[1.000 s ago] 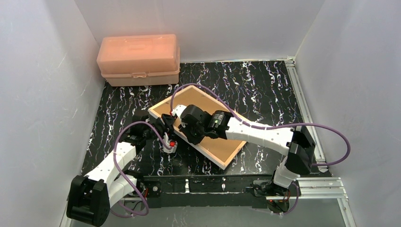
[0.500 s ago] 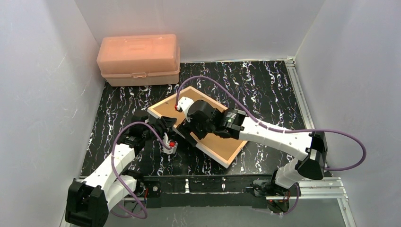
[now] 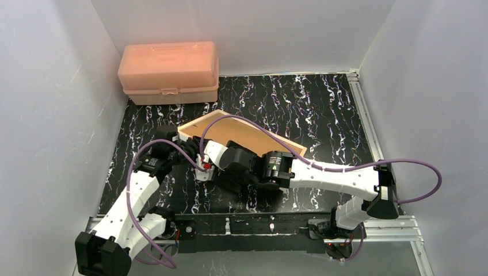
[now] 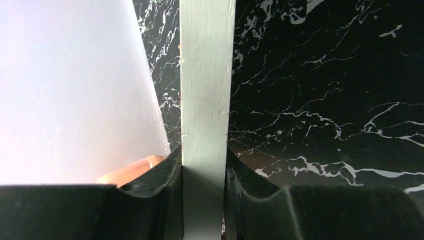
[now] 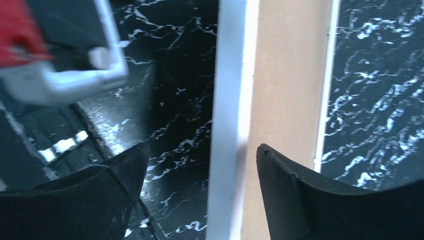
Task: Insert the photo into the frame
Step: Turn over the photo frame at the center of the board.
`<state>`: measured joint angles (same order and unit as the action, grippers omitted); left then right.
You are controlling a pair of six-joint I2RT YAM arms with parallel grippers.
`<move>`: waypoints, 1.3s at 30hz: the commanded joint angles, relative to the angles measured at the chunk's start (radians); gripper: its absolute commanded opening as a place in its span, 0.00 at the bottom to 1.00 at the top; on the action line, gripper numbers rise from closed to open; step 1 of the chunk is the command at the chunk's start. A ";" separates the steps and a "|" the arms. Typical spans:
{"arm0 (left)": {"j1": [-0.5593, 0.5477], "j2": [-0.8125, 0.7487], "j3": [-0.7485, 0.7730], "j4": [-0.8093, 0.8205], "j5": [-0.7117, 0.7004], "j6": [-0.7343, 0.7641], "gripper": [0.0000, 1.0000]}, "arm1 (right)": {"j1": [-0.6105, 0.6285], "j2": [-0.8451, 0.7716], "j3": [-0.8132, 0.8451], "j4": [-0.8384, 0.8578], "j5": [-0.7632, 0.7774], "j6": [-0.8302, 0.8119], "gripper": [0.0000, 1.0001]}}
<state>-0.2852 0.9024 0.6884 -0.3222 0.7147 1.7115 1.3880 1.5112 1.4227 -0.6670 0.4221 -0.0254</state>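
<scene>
The frame [image 3: 247,135] stands tilted up on the black marble table [image 3: 322,109], showing its tan back. My left gripper [image 3: 195,150] is shut on the frame's left end. In the left wrist view its jaws [image 4: 205,160] press both sides of the white frame edge [image 4: 207,75]. My right gripper [image 3: 221,165] is at the frame's near side, beside the left one. In the right wrist view it [image 5: 202,147] stands open, straddling the white edge [image 5: 230,100] without touching it, the tan back [image 5: 287,75] to the right. The photo is out of view.
A pink plastic box [image 3: 168,72] stands at the back left against the white wall. White walls enclose the table on three sides. A metal rail [image 3: 368,132] runs along the right edge. The left gripper's red and white body [image 5: 60,55] is close to my right fingers.
The frame went from tilted to tipped up more steeply. My left gripper closed on its end. My right gripper opened and moved up to the frame's near side.
</scene>
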 commanded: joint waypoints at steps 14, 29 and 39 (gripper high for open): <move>0.001 -0.030 0.166 -0.136 0.064 -0.085 0.06 | 0.012 0.063 0.062 -0.014 0.327 -0.219 0.12; 0.002 -0.056 0.229 -0.151 0.065 -0.192 0.02 | 0.029 0.023 -0.041 0.085 0.368 -0.229 0.46; 0.001 -0.063 0.257 -0.095 0.075 -0.281 0.00 | 0.029 -0.030 -0.052 0.107 0.347 -0.270 0.29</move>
<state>-0.2817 0.8864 0.8539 -0.5163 0.6540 1.5768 1.4094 1.5215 1.4086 -0.5381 0.7376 -0.1955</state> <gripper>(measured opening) 0.243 0.393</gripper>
